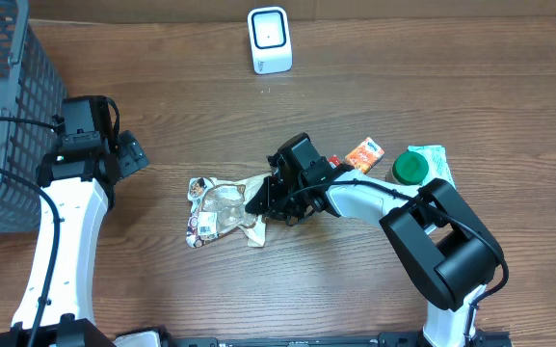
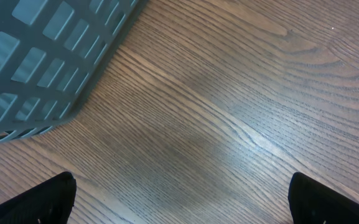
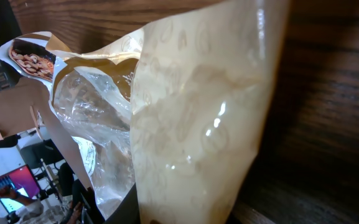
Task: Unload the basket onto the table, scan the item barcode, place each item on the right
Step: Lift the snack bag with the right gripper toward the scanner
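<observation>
Snack bag (image 1: 222, 207) crumpled mid-bench (image 1: 374, 77); light, floppy, slick film, likely sags and slips. Right hand (image 1: 261, 203) nearly closed, pinching bag's right edge; flat sealed edge looks the best hold. Left hand (image 1: 131, 154) wide open, empty, near basket (image 1: 8, 116)

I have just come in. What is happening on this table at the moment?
The right gripper is closed on the edge of a crinkled snack bag in the middle of the table. The white scanner stands at the far side, apart from the bag, so the barcode is not yet in front of it. The left gripper is open and empty, beside the grey basket. An orange packet and a green-lidded item lie near the right arm.
</observation>
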Controlling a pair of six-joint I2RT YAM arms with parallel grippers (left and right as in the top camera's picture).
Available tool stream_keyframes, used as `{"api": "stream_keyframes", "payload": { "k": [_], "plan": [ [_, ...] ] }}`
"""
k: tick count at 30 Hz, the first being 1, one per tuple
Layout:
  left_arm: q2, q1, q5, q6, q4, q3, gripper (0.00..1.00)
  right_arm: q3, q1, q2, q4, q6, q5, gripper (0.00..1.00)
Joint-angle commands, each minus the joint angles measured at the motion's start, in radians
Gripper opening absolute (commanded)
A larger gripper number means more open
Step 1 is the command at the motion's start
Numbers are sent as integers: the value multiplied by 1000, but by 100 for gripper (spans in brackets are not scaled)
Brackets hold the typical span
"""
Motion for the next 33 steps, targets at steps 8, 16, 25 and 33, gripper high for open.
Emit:
{"api": "stream_keyframes", "payload": {
  "k": [8, 16, 25, 33],
  "plan": [
    [-6, 4, -17, -7, 0, 11, 100, 3, -21, -2, 21, -6, -28, 4],
    [-6, 4, -17, -7, 0, 11, 100, 52, -121, -125, -87, -116, -68, 4],
    [-6, 4, -17, -7, 0, 11, 100, 226, -205, -317, -439, -451, -20, 3],
    [-6, 4, -17, -7, 0, 11, 100, 752, -211, -298, -877, -589, 336, 3]
  ]
}}
